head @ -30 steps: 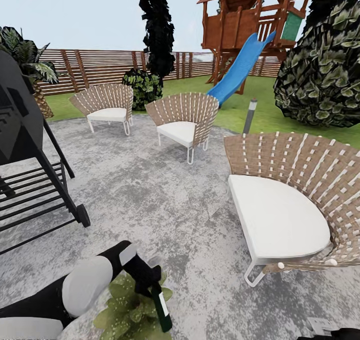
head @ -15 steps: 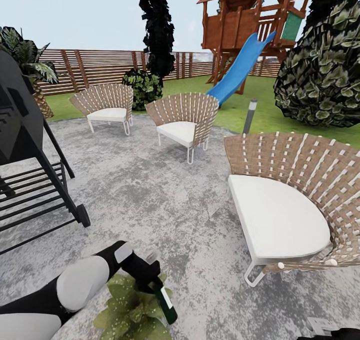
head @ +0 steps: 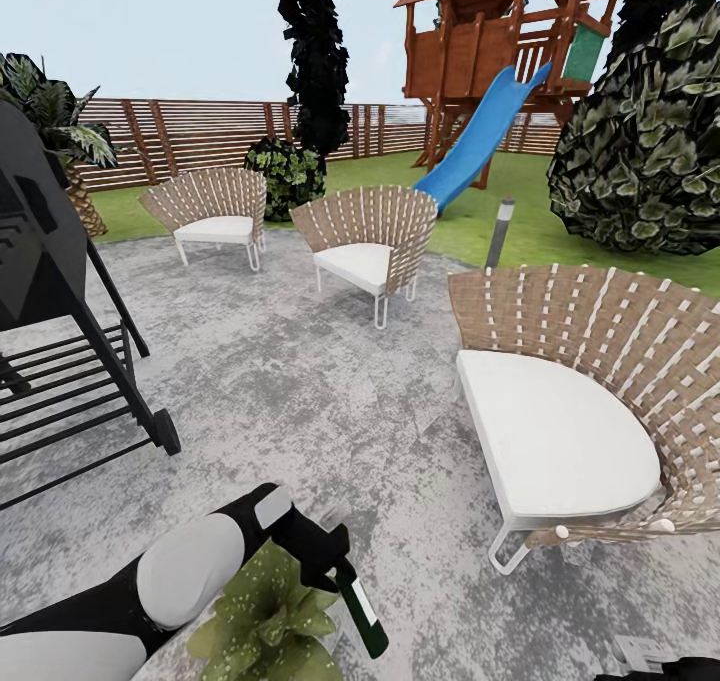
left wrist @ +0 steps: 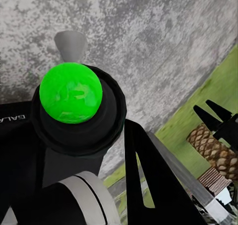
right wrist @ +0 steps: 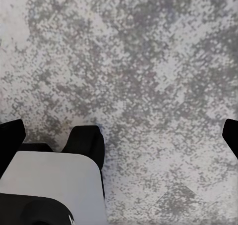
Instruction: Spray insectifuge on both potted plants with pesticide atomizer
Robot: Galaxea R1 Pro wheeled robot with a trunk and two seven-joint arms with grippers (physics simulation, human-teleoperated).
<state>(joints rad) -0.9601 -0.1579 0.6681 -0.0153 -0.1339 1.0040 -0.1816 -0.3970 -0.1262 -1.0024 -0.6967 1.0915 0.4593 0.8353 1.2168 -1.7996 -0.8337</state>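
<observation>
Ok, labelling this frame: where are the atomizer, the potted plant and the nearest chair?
pesticide atomizer (head: 358,606), head view, on its dark body.
potted plant (head: 262,616), head view, on its leaves.
nearest chair (head: 555,441), head view, on its white seat cushion.

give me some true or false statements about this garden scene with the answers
1. The left pincer holds a spray bottle above a leafy potted plant. True.
2. The slide on the playhouse is red. False: it is blue.
3. Three woven chairs with white cushions stand on the grey patio. True.
4. The black grill stands on the grass. False: it stands on the patio.
5. A wooden fence runs behind the lawn. True.
</observation>
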